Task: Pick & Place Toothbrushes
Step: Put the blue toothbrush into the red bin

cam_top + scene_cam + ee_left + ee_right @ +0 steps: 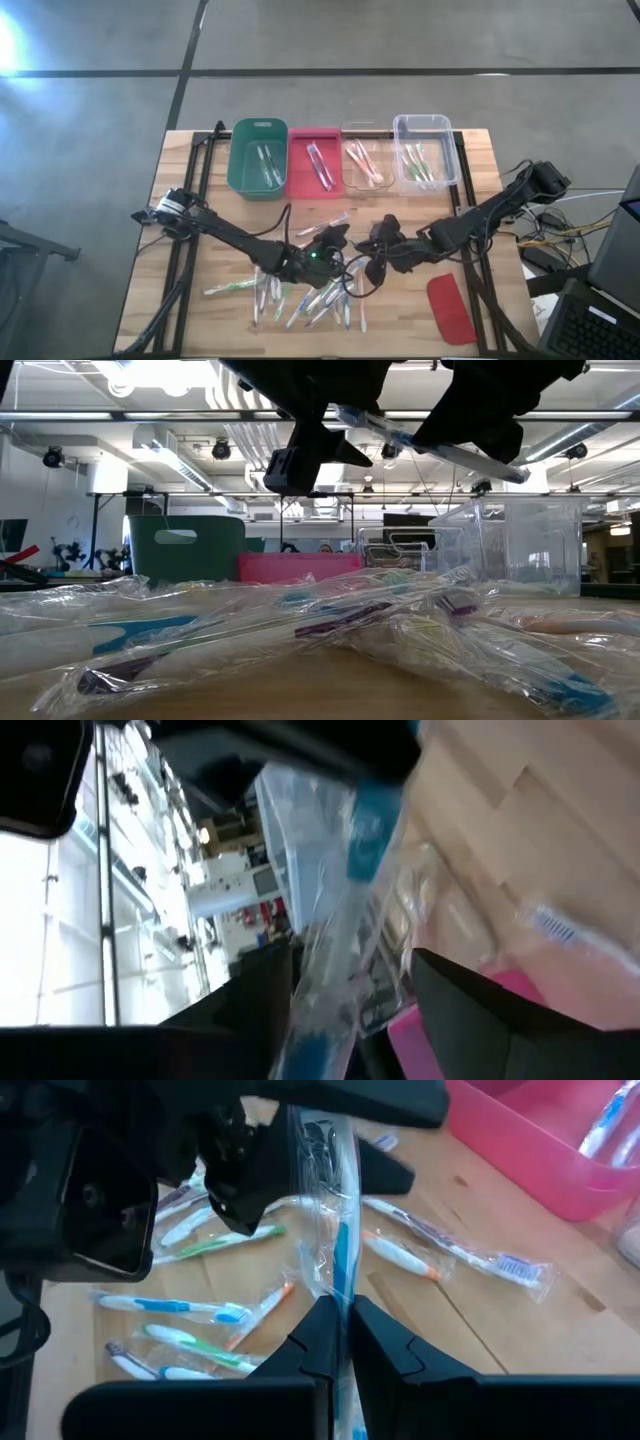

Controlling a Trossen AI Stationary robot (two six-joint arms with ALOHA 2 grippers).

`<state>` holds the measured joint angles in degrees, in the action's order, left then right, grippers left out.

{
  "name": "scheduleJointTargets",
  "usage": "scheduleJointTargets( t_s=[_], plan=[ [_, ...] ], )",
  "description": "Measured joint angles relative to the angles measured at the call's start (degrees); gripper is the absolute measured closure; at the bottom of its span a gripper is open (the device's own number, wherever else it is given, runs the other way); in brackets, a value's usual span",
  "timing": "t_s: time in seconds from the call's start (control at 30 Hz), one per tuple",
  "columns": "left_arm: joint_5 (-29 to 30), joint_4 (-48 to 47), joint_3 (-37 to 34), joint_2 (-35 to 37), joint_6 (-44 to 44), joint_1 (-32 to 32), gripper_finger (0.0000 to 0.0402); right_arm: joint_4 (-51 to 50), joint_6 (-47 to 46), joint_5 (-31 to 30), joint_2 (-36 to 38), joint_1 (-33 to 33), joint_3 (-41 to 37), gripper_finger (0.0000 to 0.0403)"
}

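Observation:
A clear-wrapped toothbrush with blue accents (341,1245) hangs in the air above the table's middle, with my right gripper (340,1308) shut on it. My left gripper (350,975) faces it from the left, open. Its fingers stand on either side of the same toothbrush (350,870), and I cannot tell whether they touch it. In the high view the grippers (335,243) (378,252) meet above a loose pile of wrapped toothbrushes (300,295) lying flat on the wood. In the low view the held toothbrush (430,445) slants high above that pile. My right gripper pinches the wrapped toothbrush between its two fingers, on the wrapper beside the blue handle (343,1285). The toothbrush runs out ahead of the fingertips toward my left gripper, and a short end (520,473) sticks out on the other side. It is lifted clear of the table, slightly tilted.
Four bins stand in a row at the far edge: green (240,170), pink (300,175), and two clear ones (350,180) (452,165), each with a few toothbrushes in it. A flat red lid (452,308) lies near the right front corner.

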<state>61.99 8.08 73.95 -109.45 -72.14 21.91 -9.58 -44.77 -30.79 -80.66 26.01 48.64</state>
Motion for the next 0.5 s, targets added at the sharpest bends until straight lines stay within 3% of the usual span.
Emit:
scheduleJointTargets(
  t_s=[0.5],
  plan=[
    [1.63,-0.26,-0.15,0.0,0.02,0.04,0.0354,-0.7,0.42,-0.02,-0.15,-0.16,0.0,0.039]
  ],
)
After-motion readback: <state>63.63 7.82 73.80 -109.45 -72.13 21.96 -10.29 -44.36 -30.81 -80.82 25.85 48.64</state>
